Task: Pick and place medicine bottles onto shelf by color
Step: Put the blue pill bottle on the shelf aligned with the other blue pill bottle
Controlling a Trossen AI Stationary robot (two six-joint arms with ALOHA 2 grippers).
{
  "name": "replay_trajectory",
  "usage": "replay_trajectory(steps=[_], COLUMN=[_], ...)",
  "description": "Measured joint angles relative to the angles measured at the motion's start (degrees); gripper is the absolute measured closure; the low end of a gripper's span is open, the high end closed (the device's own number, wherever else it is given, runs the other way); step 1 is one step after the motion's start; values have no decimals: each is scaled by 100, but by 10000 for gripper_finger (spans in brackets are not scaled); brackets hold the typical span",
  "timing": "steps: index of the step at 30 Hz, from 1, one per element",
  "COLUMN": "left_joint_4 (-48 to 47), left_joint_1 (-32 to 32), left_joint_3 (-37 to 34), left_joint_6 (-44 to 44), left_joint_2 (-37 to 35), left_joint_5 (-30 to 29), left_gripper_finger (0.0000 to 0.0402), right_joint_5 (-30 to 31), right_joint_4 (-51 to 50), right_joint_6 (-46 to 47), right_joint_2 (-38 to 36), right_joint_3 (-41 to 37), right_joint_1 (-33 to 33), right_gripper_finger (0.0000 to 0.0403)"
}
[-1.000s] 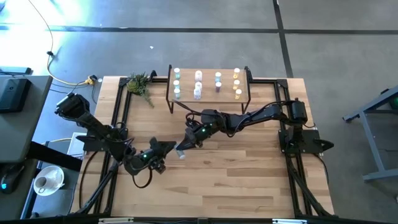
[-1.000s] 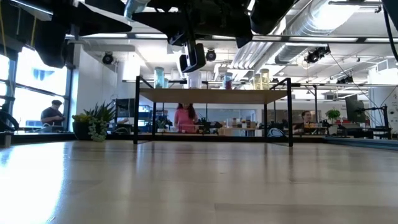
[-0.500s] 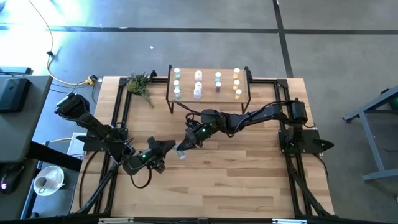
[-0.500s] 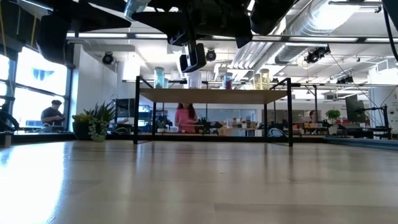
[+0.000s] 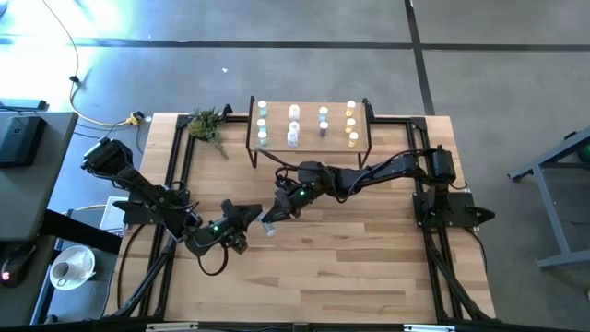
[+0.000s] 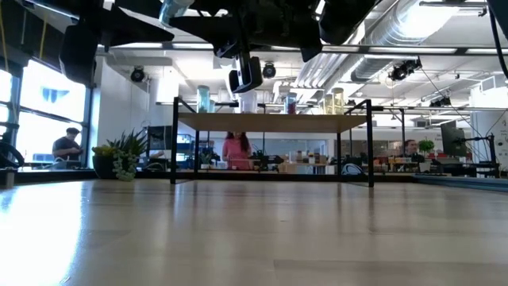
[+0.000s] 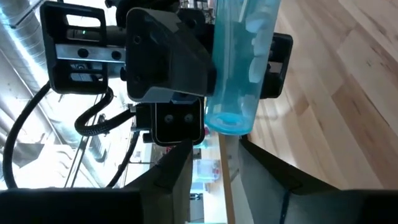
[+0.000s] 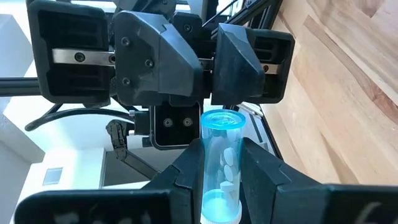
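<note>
From above, the shelf (image 5: 310, 148) stands at the far edge of the tabletop (image 5: 369, 258) and already carries four short columns of medicine bottles (image 5: 293, 125), sorted by colour as far as can be told (the tints are too small to name). No loose bottles show on the planks, so the sorting looks almost done. One light blue bottle (image 5: 269, 227) is off the shelf, at mid-table where the two arms meet. The right gripper (image 5: 274, 219) reaches in from the right with its arm stretched long and low. The left gripper (image 5: 247, 221) comes from the left, its arm folded at the elbow, tips just beside the bottle.

The low view shows the shelf (image 6: 270, 121) from the side with bottles standing along its top. Dark arm parts hang across the upper edge, and a potted plant (image 6: 119, 156) sits to the left.

In the left wrist view the light blue bottle (image 7: 239, 62) is just beyond that arm's own fingers (image 7: 171, 180), which are parted and not touching it. Behind it sits the right gripper's body.

In the right wrist view the right gripper (image 8: 217, 168) is clenched on the bottle (image 8: 219, 163), with pills visible inside. The left gripper (image 8: 208, 68) faces it (a handover is likely, though which way cannot be told).
</note>
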Motion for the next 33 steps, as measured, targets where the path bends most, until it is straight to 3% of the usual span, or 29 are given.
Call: replay_trajectory(steps=[12, 20, 33], left_joint_4=[-7, -4, -4], left_joint_1=[-4, -4, 179], left_joint_3=[2, 4, 4], left_joint_6=[-158, -265, -306], left_joint_2=[0, -2, -4], left_joint_5=[76, 506, 522], left_gripper_finger=[208, 214, 261], right_joint_5=[-28, -6, -4], right_joint_4=[0, 0, 0], right_joint_6=[-107, -109, -107], right_joint_2=[0, 0, 0], right_joint_3=[0, 0, 0], right_joint_1=[-82, -146, -122], right_gripper_finger=[334, 334, 334])
